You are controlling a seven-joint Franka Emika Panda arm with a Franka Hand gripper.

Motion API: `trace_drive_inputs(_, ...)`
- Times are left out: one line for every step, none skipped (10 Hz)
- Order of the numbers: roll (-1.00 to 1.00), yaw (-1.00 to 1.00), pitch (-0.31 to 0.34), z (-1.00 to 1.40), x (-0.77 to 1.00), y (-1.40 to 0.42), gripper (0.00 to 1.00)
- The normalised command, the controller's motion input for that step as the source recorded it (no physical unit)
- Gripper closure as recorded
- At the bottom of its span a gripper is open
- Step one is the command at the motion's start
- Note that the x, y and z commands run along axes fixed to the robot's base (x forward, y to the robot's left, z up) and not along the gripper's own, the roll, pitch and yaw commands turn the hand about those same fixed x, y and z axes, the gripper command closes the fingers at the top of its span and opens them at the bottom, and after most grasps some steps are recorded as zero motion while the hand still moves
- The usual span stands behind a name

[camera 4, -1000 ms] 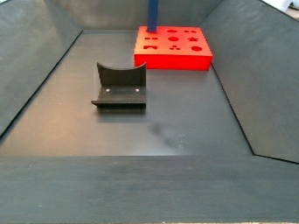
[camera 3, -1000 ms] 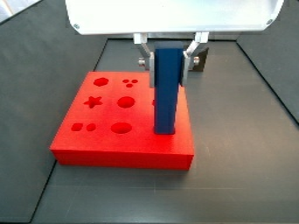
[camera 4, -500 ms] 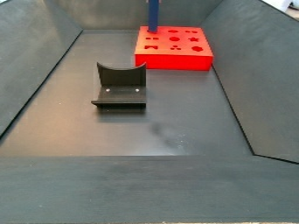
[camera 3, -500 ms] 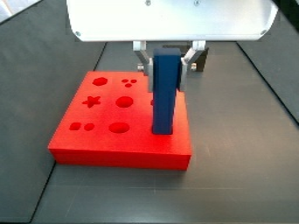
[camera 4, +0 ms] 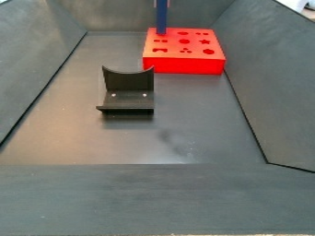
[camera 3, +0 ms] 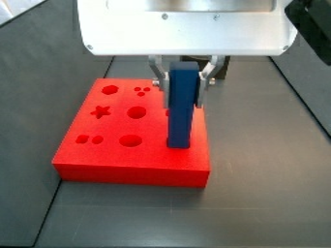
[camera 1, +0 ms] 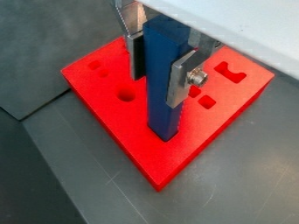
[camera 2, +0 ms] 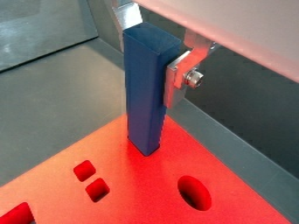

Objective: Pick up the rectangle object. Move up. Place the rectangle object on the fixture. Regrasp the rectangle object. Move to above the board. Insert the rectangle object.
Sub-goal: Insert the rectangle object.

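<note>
1. Hand (camera 1: pixel 160 63) stood directly above the board (camera 1: pixel 117 114), its two flat silver fingers (camera 1: pixel 184 77) closed on the upper part of the rectangle object (camera 1: pixel 165 83), one plate on each narrow side.
2. In another wrist view the hand (camera 2: pixel 156 54) gripped the same blue bar near its top, with a finger (camera 2: pixel 179 72) and its screw pressed against the bar's side.
3. The rectangle object (camera 2: pixel 145 92) stood upright, and its lower end met the top face of the board (camera 2: pixel 140 188) close to one edge; whether it had entered a hole or only touched the surface could not be told.
4. In a side view the bar (camera 3: pixel 184 107) rose vertically from the board (camera 3: pixel 123 160), on the side of the board away from the star and circle holes, with the hand (camera 3: pixel 188 72) just under the wide white housing above the board.
5. Small square holes and a round hole showed in the board's top near the bar's foot in a wrist view.
6. In a side view from farther off, the board (camera 4: pixel 185 57) sat at the far end of the dark worktop (camera 4: pixel 185 129), and the bar (camera 4: pixel 160 14) ran up out of the picture from the board's far corner; the hand, all but its fingertips, was out of that picture.
7. The fixture (camera 4: pixel 125 90) stood well apart from the board, nearer the camera in that side view, its curved notch holding nothing.
</note>
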Motion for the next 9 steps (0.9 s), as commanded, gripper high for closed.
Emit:
trace_drive_inputs(0.08,0.00,0.000,-0.15,0.24,0.00,1.00)
trace_drive_inputs(0.09,-0.01,0.000,-0.17,0.25,0.00,1.00)
trace_drive_inputs(0.09,-0.01,0.000,-0.19,0.24,0.00,1.00)
trace_drive_inputs(0.11,0.00,0.000,-0.21,0.21,0.00,1.00)
trace_drive_inputs(0.11,0.00,0.000,-0.21,0.18,0.00,1.00)
trace_drive_inputs(0.12,0.00,0.000,-0.23,0.14,0.00,1.00)
trace_drive_inputs(0.11,0.00,0.000,-0.23,0.11,0.00,1.00)
trace_drive_inputs(0.11,0.00,0.000,-0.25,0.08,0.00,1.00)
trace_drive_inputs(0.10,0.00,0.000,-0.27,0.05,0.00,1.00)
